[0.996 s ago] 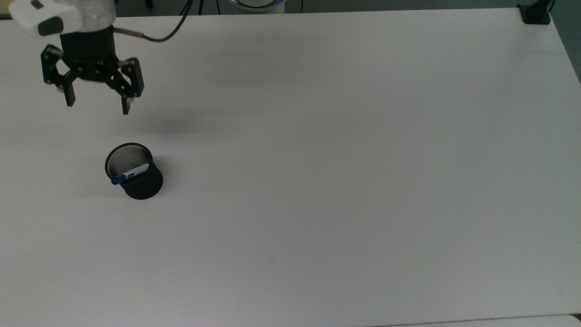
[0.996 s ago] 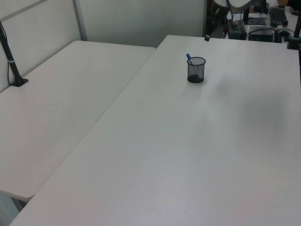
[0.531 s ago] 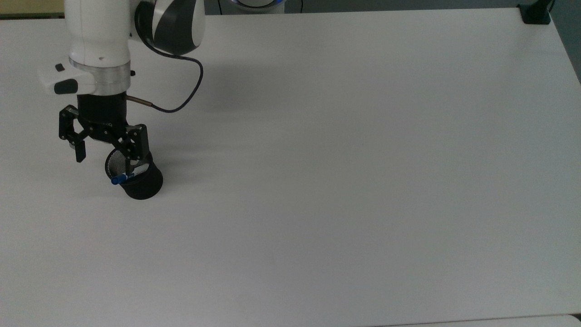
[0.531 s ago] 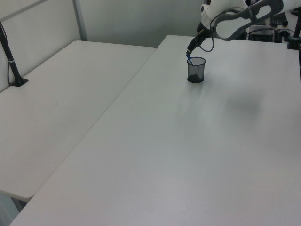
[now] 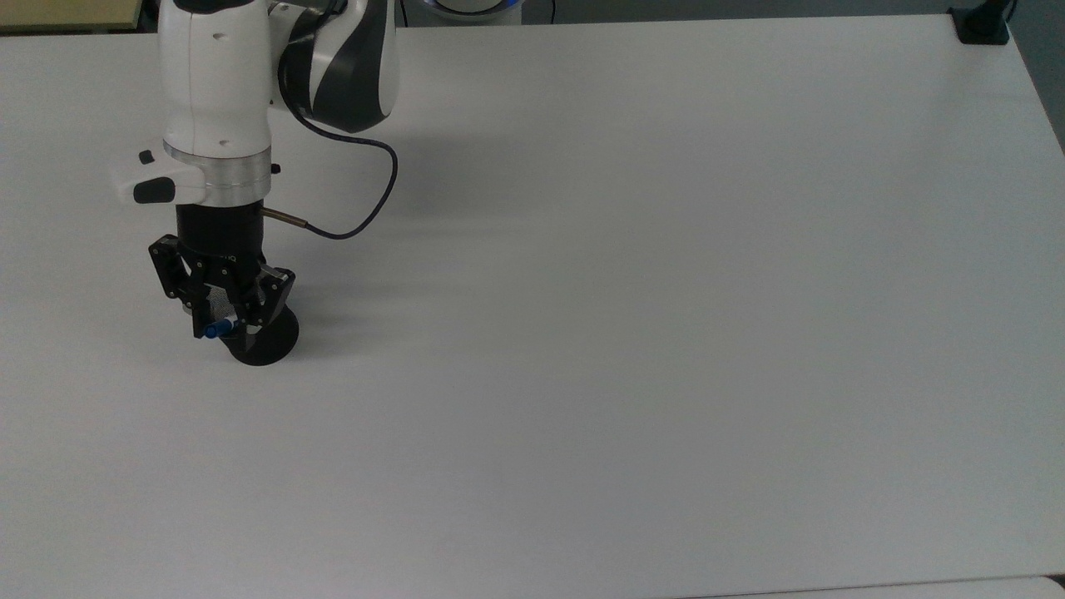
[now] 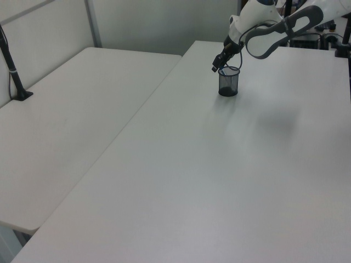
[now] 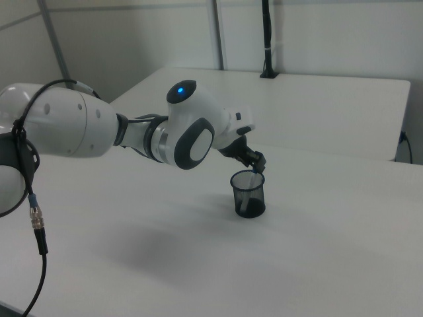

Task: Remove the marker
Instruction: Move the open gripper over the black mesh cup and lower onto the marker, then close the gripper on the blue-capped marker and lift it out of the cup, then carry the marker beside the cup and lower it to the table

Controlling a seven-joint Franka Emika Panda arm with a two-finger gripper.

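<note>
A black mesh cup [image 5: 266, 346] stands near the top view's left edge of the white table [image 5: 599, 333]. The marker [image 5: 214, 330] leans in it, its blue cap poking over the rim toward the top view's left. My gripper [image 5: 225, 326] points down over the cup's mouth, open but narrowed, one finger on each side of the cap. A small gap still shows beside the cap. Most of the white barrel is hidden by the gripper and the cup. In the left view the gripper [image 6: 218, 68] sits at the rim of the cup [image 6: 228, 85]. The right view has the gripper [image 7: 256, 168] above the cup [image 7: 249, 195].
My white arm [image 5: 218, 108] reaches in from the top view's upper left, trailing a black cable [image 5: 366, 218]. A black clamp [image 5: 982, 25] sits on the far right corner. A second white table [image 6: 66, 120] with a black post [image 6: 13, 71] adjoins in the left view.
The gripper travelled from above and beyond the cup down onto its mouth, and its fingers drew closer together around the marker's cap. Cup and marker have not moved.
</note>
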